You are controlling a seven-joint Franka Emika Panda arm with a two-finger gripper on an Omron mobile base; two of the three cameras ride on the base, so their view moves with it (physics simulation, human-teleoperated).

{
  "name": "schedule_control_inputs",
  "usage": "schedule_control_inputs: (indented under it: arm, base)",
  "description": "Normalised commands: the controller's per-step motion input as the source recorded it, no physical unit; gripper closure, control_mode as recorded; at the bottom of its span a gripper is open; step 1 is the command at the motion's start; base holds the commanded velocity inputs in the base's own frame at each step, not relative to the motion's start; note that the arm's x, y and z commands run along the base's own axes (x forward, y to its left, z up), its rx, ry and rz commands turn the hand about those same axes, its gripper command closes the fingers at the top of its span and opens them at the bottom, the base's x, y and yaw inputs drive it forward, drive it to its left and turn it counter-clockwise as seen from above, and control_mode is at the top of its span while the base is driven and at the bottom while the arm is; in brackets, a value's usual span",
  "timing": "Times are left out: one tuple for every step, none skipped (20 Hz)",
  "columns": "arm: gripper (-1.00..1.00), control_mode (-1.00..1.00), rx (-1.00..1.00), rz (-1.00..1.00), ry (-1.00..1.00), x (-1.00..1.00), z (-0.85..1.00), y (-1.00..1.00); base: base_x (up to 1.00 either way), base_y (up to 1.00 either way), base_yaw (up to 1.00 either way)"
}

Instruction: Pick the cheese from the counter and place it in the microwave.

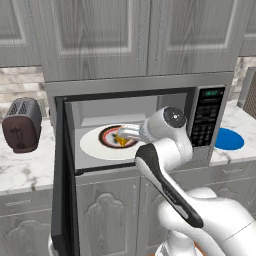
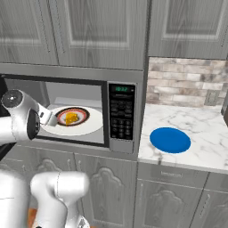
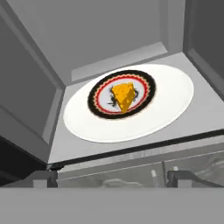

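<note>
The cheese [image 3: 123, 96] is yellow-orange, on a black-and-red-rimmed small plate [image 3: 99, 93] over the white turntable [image 3: 166, 103]. The round plate [image 2: 170, 140] is blue; the toaster [image 1: 21, 124] dark red.

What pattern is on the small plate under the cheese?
Small round plate: black scalloped rim, red ring, pale centre; clearest in hand view.

A small dark-red toaster [image 1: 21, 124] with two top slots stands at nine o'clock. A flat round blue plate [image 2: 170, 140] lies at three o'clock, below a brick-pattern backsplash [image 2: 187, 81] carrying a wall outlet [image 2: 210, 97]. Grey wood-grain upper cabinets [image 1: 135, 37] hang at twelve o'clock; matching carved lower doors [image 2: 105, 191] fill six o'clock.
</note>
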Motion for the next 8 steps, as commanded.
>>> schedule_control_inputs:
  arm:
    - [-1.00,-1.00,0.00,0.00,0.33,-1.00,0.58,-0.16]
    - [-1.00,-1.00,0.00,0.00,0.22,-1.00,0.32,-0.21]
    - [-1.00,-1.00,0.00,0.00,0.13,-1.00,0.20,-0.16]
    - [-1.00,-1.00,0.00,0.00,0.13,-1.00,0.16,-0.16]
    - [-1.00,-1.00,0.00,0.00,0.13,-1.00,0.15,-0.16]
    - [-1.00,-1.00,0.00,0.00,0.11,-1.00,0.14,-0.19]
    - [-1.00,-1.00,0.00,0.00,0.11,-1.00,0.14,-0.19]
    - [-1.00,-1.00,0.00,0.00,0.09,-1.00,0.13,-0.20]
  base:
    - [0.00,0.00,0.00]
    - [0.00,0.00,0.00]
    - [0.00,0.00,0.00]
    - [0.00,0.00,0.00]
    - [0.00,0.00,0.00]
    - [0.00,0.00,0.00]
    - [0.00,0.00,0.00]
    - [0.00,0.00,0.00]
